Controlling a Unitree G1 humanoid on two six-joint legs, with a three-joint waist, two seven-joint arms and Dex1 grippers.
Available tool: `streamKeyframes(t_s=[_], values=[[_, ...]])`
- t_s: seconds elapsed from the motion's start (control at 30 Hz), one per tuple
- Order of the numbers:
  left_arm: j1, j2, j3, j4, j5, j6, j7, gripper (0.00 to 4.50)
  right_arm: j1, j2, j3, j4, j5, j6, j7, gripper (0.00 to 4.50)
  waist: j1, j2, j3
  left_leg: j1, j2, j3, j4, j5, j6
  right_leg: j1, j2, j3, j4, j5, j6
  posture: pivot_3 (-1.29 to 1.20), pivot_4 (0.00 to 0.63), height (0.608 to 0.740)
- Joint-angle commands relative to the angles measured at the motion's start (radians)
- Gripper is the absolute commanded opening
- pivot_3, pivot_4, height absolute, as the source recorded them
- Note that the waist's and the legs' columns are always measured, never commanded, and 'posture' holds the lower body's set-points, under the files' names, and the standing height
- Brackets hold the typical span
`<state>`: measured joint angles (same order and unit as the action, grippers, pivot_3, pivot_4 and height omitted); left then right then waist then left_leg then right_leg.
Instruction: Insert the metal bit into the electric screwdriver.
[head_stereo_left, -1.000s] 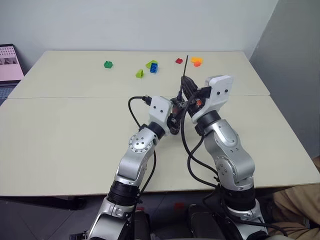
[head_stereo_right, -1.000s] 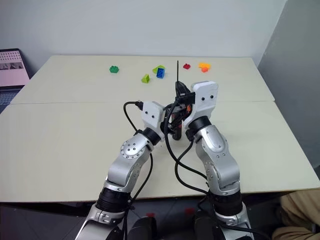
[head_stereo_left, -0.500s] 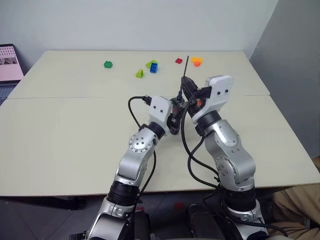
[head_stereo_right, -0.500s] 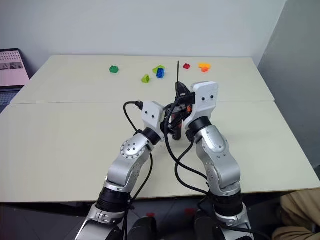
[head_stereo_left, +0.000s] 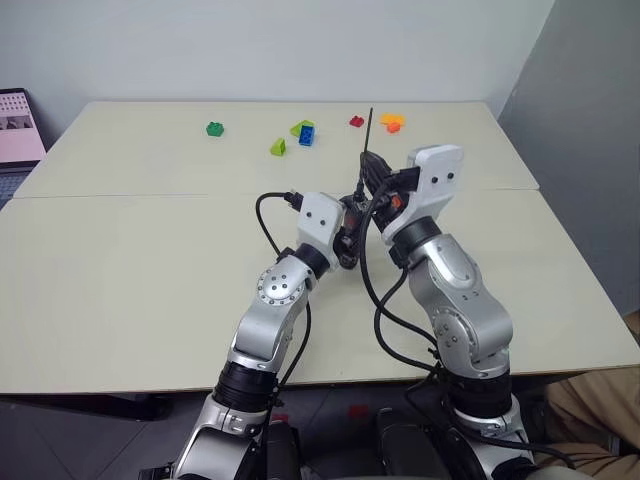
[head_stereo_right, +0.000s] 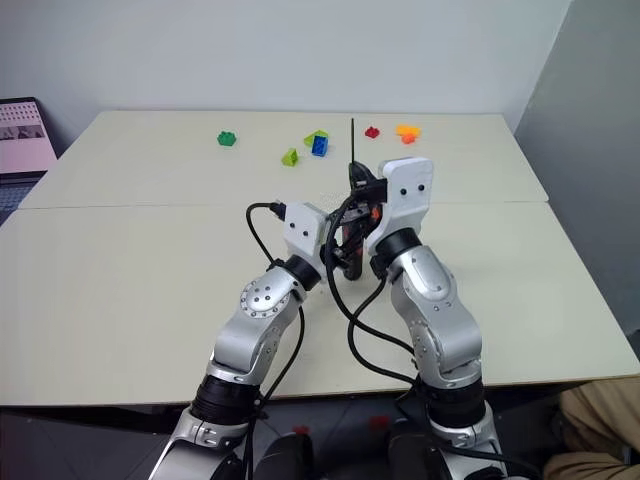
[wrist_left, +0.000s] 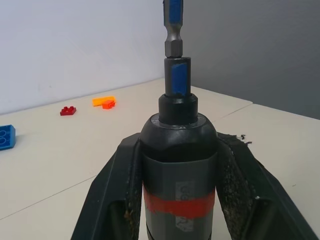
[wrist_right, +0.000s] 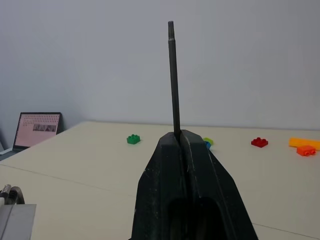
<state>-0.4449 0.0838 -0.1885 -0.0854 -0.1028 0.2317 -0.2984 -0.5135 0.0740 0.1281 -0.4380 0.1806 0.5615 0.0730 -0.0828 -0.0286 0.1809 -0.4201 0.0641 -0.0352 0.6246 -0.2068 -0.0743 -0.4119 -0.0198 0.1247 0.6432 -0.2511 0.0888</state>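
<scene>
My left gripper (wrist_left: 178, 142) is shut on the electric screwdriver (wrist_left: 179, 165), a black barrel with a red band, whose front end points away from the wrist. A short hex piece with blue marks (wrist_left: 173, 30) sticks out of that end. My right gripper (wrist_right: 181, 136) is shut on the metal bit (wrist_right: 173, 75), a thin grey rod rising straight out of the fingertips. From the head, both grippers meet over the table's middle, the right gripper (head_stereo_left: 368, 165) just above and behind the left gripper (head_stereo_left: 350, 225), with the metal bit (head_stereo_left: 369, 132) pointing up and away.
Toy bricks lie along the far side of the cream table (head_stereo_left: 140, 260): green (head_stereo_left: 215, 128), lime (head_stereo_left: 279, 147), blue (head_stereo_left: 306, 134), red (head_stereo_left: 357, 121) and orange (head_stereo_left: 392, 124). A laptop screen (head_stereo_left: 20, 125) stands off the far left corner. A grey wall runs past the table's right edge.
</scene>
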Motion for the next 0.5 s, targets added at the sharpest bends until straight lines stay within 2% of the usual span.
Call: streamKeyframes(t_s=[0.03, 0.5], values=[[0.0, 0.007, 0.003, -0.025, 0.02, -0.012, 0.001, 1.65, -0.016, -0.002, -0.012, -0.047, 0.013, 0.012, -0.001, 0.0, 0.0, 0.0, 0.0, 0.0, 0.0, 0.0, 0.0, 0.0, 0.0, 0.0, 0.0, 0.0, 0.0, 0.0, 0.0, 0.0, 0.15, 0.74], [0.006, 0.008, 0.003, -0.024, 0.019, -0.013, 0.001, 1.65, -0.029, -0.009, -0.021, -0.082, 0.01, 0.013, -0.008, 0.0, 0.0, 0.0, 0.0, -0.003, 0.0, 0.0, 0.0, 0.0, 0.0, -0.003, 0.0, 0.0, 0.0, 0.0, 0.0, 0.0, 0.15, 0.74]])
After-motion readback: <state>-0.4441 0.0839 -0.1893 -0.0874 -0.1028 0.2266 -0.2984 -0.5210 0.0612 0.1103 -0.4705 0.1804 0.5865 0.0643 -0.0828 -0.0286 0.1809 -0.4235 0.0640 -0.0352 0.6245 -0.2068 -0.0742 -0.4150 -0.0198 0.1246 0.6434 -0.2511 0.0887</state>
